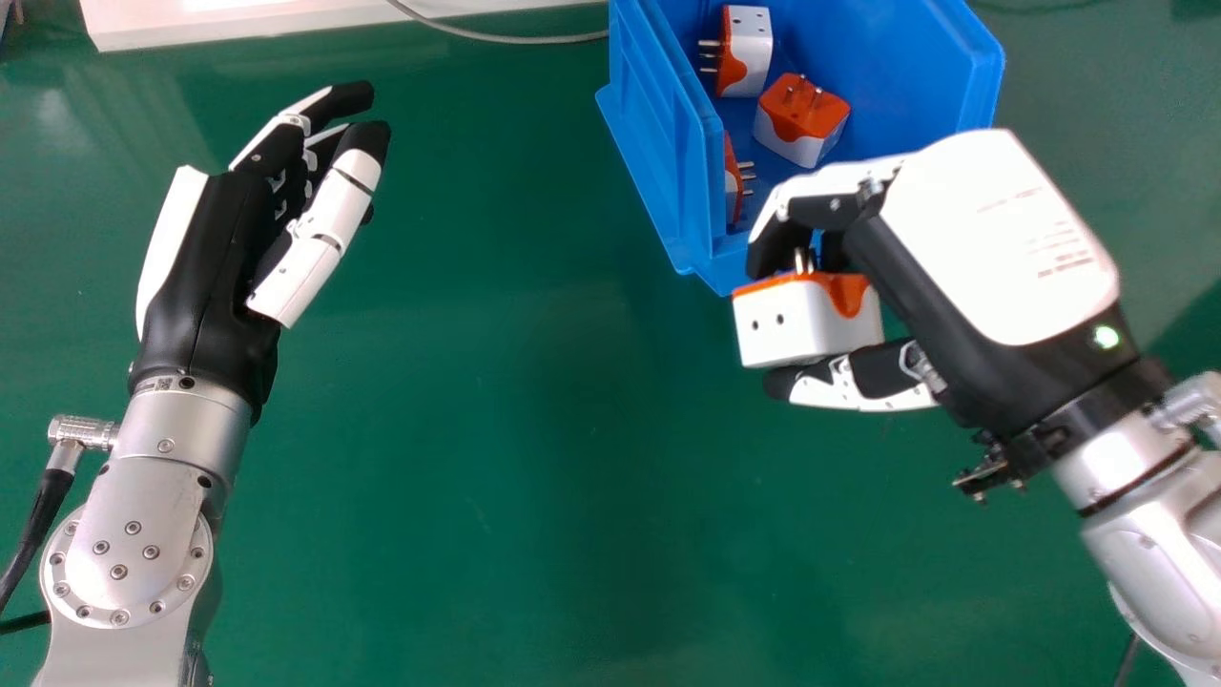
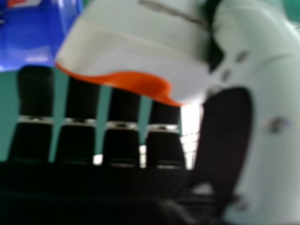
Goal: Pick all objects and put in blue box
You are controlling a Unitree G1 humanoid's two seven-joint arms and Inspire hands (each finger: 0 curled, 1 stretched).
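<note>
The right robot hand point(image 1: 992, 239) is holding a white and orange plug adapter point(image 1: 801, 322) between its curled fingers and its thumb. The adapter is hanging just beside the nearest corner of the blue box point(image 1: 653, 143), on the robot's side of it; whether the two are touching, I cannot tell. Its metal prongs are pointing toward the fingers, and two small round holes are showing in its white side. In the right hand view, its orange part is facing the fingers, and the thumb is lying against the white body.

The blue box is standing toward the far edge of the desk point(image 1: 534, 429), right of the middle, and it is sitting at an angle. Three more adapters are resting inside it. The far-left adapter point(image 1: 754, 48) is lying with its prongs pointing left. The middle adapter point(image 1: 801, 119) is showing its orange face, with the prongs sticking up. The near-left adapter point(image 1: 733, 191) is lying by the left wall, partly hidden by it, its prongs pointing right.

The left robot hand point(image 1: 205, 277) is hovering over the left part of the desk, well apart from the box, its fingers relaxed and holding nothing.

A grey cable point(image 1: 506, 38) is running along the far side toward the box, near a white object point(image 1: 191, 24) at the far left.
</note>
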